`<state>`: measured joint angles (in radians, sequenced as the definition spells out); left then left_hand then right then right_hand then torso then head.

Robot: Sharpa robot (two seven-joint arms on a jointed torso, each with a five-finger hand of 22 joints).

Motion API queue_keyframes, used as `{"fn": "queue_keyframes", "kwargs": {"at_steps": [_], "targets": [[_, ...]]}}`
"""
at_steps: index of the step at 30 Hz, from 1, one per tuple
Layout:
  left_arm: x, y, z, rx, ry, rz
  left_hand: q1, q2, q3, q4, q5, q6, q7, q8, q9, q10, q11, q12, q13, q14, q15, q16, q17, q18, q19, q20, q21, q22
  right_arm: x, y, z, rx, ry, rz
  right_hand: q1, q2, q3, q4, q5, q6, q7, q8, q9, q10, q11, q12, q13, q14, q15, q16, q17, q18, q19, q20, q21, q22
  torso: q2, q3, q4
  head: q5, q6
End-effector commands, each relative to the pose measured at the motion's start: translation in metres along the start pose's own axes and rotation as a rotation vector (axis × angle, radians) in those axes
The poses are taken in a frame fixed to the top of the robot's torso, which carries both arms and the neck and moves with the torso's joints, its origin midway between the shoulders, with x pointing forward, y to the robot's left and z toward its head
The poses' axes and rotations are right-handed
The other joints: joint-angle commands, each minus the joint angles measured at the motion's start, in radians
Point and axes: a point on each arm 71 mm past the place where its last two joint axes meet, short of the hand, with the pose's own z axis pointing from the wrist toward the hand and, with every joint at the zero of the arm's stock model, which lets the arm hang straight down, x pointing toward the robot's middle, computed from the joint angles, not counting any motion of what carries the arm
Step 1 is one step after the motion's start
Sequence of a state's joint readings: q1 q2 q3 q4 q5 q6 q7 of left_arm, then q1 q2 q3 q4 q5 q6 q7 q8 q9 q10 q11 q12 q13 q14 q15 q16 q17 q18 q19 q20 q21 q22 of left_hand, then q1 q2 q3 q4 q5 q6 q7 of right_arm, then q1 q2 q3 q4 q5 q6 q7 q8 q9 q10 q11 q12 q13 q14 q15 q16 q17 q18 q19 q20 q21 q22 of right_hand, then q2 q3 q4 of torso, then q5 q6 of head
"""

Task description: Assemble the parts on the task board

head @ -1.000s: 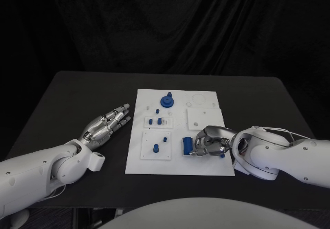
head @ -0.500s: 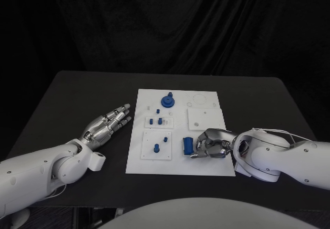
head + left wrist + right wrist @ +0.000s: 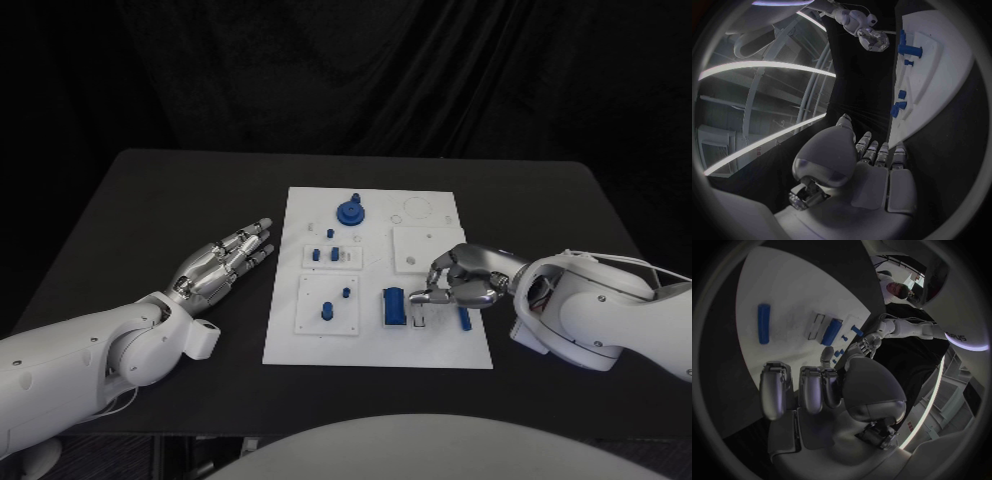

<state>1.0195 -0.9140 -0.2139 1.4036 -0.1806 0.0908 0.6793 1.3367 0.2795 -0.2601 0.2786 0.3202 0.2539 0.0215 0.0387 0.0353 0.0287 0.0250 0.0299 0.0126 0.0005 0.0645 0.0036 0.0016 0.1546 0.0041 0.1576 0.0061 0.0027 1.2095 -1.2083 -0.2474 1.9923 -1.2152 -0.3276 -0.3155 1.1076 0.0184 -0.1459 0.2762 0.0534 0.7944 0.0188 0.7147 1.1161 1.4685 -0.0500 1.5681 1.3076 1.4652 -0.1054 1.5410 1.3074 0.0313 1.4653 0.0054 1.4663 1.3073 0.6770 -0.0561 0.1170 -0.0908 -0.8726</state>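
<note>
The white task board [image 3: 378,345] lies in the middle of the black surface [image 3: 144,220], with black drapes behind. On it stand small blue parts: a round knobbed piece [image 3: 351,211] at the far end, small pegs [image 3: 333,254] in the middle, and a long blue block [image 3: 392,305] near the front. A slim blue rod [image 3: 463,319] lies just beside the right hand [image 3: 459,280], whose fingers curl in above the board, holding nothing. The left hand [image 3: 224,262] is held above the surface beside the board, fingers straight and empty.
</note>
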Motion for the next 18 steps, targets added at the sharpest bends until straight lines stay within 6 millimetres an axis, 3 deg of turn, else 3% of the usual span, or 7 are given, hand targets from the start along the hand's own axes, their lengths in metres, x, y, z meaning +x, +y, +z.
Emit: {"fn": "queue_keyframes", "kwargs": {"at_steps": [1,3,4,6,8,12,18], "targets": [[0.002,-0.004,0.001,0.055,0.002,-0.008,0.013,0.001,0.003,0.001,0.006,0.005,-0.002,0.004,0.001,0.0,0.001,0.005,0.0,0.0,0.007,-0.004,-0.002,0.009,-0.002,0.006,-0.004,0.001,-0.013,-0.003,-0.005,0.035,-0.037,-0.009,-0.027,0.023,-0.001,0.013,0.001,0.002,0.005,-0.038,-0.039,0.102,0.007,0.003,0.263,0.09,0.002,0.002,0.184,-0.003,0.059,0.002,0.001,0.225,-0.002,-0.001,-0.0001,-0.005,0.0],[0.002,-0.003,0.001,0.055,0.002,-0.007,0.013,0.001,0.003,0.001,0.006,0.007,-0.002,0.004,0.002,0.0,0.001,0.006,0.0,0.0,0.007,-0.004,-0.002,0.009,-0.001,0.006,-0.003,0.002,-0.018,-0.007,-0.008,0.058,-0.039,-0.024,-0.071,0.063,-0.007,0.013,0.04,0.018,0.009,-0.082,-0.084,0.102,0.012,0.003,0.263,0.091,0.005,0.002,0.185,-0.003,0.059,0.006,0.002,0.226,-0.003,-0.0022,0.0022,-0.01,0.0],[0.002,-0.003,0.001,0.055,0.002,-0.007,0.013,0.001,0.003,0.001,0.006,0.007,-0.002,0.004,0.002,0.0,0.001,0.006,0.0,0.0,0.007,-0.004,-0.002,0.009,-0.001,0.006,-0.003,0.002,-0.02,-0.01,-0.009,0.075,-0.036,-0.039,-0.098,0.08,-0.019,0.015,0.095,0.039,0.015,-0.128,-0.132,0.102,0.013,0.003,0.263,0.091,0.011,0.002,0.185,-0.003,0.06,0.008,0.003,0.226,-0.002,-0.0024,0.0035,-0.012,0.0],[0.003,-0.003,0.001,0.055,0.001,-0.007,0.013,0.001,0.003,0.001,0.006,0.009,-0.001,0.005,0.002,0.001,0.001,0.006,0.0,0.0,0.007,-0.004,-0.002,0.008,-0.001,0.006,-0.003,0.002,-0.024,-0.018,-0.01,0.115,-0.026,-0.071,-0.091,0.111,-0.007,0.013,0.245,0.063,0.018,-0.183,-0.187,0.102,0.018,0.003,0.263,0.09,0.013,0.002,0.184,-0.003,0.059,0.012,0.002,0.226,-0.002,-0.0024,0.0036,-0.016,0.0],[0.003,-0.004,0.001,0.055,0.001,-0.006,0.014,0.0,0.003,0.001,0.006,0.009,-0.001,0.005,0.002,0.001,0.001,0.007,0.0,0.0,0.007,-0.004,-0.002,0.008,-0.001,0.006,-0.003,0.002,-0.025,-0.023,-0.01,0.147,-0.015,-0.1,-0.081,0.108,-0.004,0.014,0.345,0.094,0.021,-0.236,-0.24,0.102,0.021,0.003,0.263,0.089,0.015,-0.001,0.177,-0.002,0.057,0.014,-0.002,0.224,-0.001,-0.0013,0.0015,-0.016,0.0],[0.002,-0.004,0.001,0.056,0.0,-0.006,0.014,0.0,0.003,0.001,0.006,0.009,-0.001,0.005,0.002,0.001,0.001,0.007,0.0,0.0,0.007,-0.004,-0.002,0.008,-0.001,0.006,-0.003,0.002,-0.025,-0.033,-0.012,0.215,0.017,-0.193,-0.05,0.088,0.005,0.008,0.4,0.12,0.024,-0.281,-0.283,0.102,0.023,0.003,0.263,0.087,0.017,-0.003,0.169,-0.001,0.057,0.017,-0.003,0.224,-0.001,-0.002,0.0007,-0.02,0.0],[0.002,-0.004,0.001,0.056,0.001,-0.006,0.014,0.0,0.003,0.0,0.007,0.009,-0.001,0.005,0.002,0.001,0.002,0.006,0.0,0.0,0.007,-0.004,-0.002,0.008,-0.001,0.005,-0.003,0.002,-0.019,-0.039,-0.014,0.262,0.028,-0.288,0.036,0.048,0.036,-0.024,0.493,0.141,0.017,-0.3,-0.293,0.102,0.018,0.003,0.263,0.088,0.012,-0.003,0.169,-0.002,0.059,0.013,0.001,0.225,-0.001,-0.0023,0.0011,-0.029,0.0]]}}
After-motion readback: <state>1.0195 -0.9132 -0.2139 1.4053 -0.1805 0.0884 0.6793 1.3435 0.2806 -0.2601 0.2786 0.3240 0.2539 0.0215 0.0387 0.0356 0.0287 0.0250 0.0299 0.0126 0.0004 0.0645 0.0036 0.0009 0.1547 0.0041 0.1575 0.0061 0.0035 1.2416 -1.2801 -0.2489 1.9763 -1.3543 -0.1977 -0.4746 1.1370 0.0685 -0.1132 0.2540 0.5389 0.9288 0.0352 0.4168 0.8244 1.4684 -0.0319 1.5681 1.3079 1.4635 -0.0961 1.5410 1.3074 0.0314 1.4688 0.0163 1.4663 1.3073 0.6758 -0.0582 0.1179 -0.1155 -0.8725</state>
